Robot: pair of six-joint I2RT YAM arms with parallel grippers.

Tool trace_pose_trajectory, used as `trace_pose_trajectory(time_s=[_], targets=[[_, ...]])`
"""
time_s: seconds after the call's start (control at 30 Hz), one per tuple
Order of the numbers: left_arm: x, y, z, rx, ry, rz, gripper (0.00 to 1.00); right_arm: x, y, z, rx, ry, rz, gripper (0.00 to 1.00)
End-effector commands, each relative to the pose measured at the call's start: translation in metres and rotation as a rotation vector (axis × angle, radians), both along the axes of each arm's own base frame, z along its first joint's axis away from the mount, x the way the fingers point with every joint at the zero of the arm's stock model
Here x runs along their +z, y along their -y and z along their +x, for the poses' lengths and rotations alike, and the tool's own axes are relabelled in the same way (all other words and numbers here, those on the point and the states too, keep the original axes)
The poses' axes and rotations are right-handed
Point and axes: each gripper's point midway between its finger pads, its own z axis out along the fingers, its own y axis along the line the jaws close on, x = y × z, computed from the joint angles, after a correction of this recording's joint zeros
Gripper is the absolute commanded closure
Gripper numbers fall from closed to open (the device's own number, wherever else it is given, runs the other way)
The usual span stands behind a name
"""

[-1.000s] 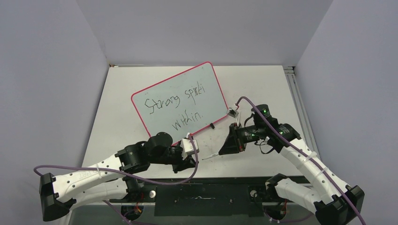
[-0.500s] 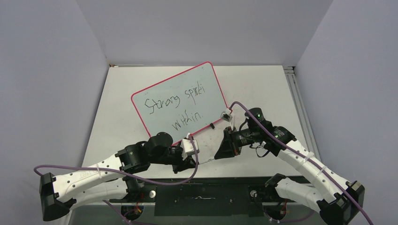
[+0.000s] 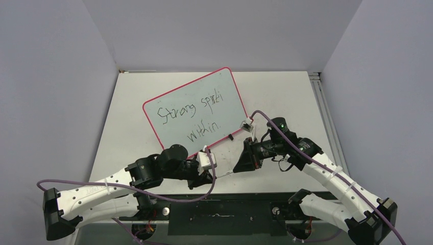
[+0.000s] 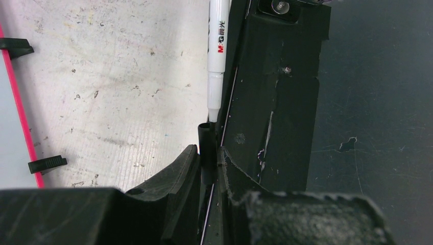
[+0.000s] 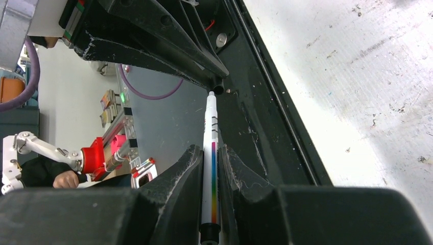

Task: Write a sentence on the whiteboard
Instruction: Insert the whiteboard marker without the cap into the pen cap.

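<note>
**Two robot hands bring a marker and its cap together, with the written whiteboard behind**

The left hand (image 4: 207,158) is clenched on a small black marker cap (image 4: 206,145), which stands upright between its dark fingers with the open end facing away. The right hand (image 5: 210,153) grips a white marker (image 5: 211,138) around its barrel, the tip pointing towards the left hand. The marker's tip sits right at the mouth of the cap; whether it has entered cannot be told. Both hands meet high over the near edge of the white, scuffed tabletop (image 3: 286,97), above a dark strip along that edge.

Just beyond the hands lies the whiteboard (image 3: 224,97), flat on the tabletop and turned at an angle, its nearest corner close to the left hand. It has a thin pink-red rim and small black feet (image 4: 47,163). The sentence (image 3: 191,117) on it, in thin black handwriting, fills two lines: "Strong spirit" above "within."
</note>
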Motion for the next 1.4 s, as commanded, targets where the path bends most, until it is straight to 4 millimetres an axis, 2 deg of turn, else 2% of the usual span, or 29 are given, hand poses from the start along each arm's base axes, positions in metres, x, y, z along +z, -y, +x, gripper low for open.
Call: trace_pose_trajectory(time_s=[0.0,0.37,0.73,1.37], targets=[[0.0207,0.0071,-0.0016,-0.025,0.037,-0.074,1.0,0.0118,0.0007,0.003,-0.01,0.066,0.028,0.95],[0.0203,0.0066,-0.0015,-0.021,0.041,-0.069,1.0,0.0153,0.0061,0.0039,-0.026,0.076,0.019,0.95],[0.0195,0.0077,-0.0022,-0.026,0.037,-0.066,1.0,0.0175,0.0023,0.0038,-0.011,0.071,0.044,0.95],[0.0204,0.0073,-0.0026,-0.026,0.039,-0.068,1.0,0.0076,0.001,0.0034,0.0,0.047,0.037,0.95]])
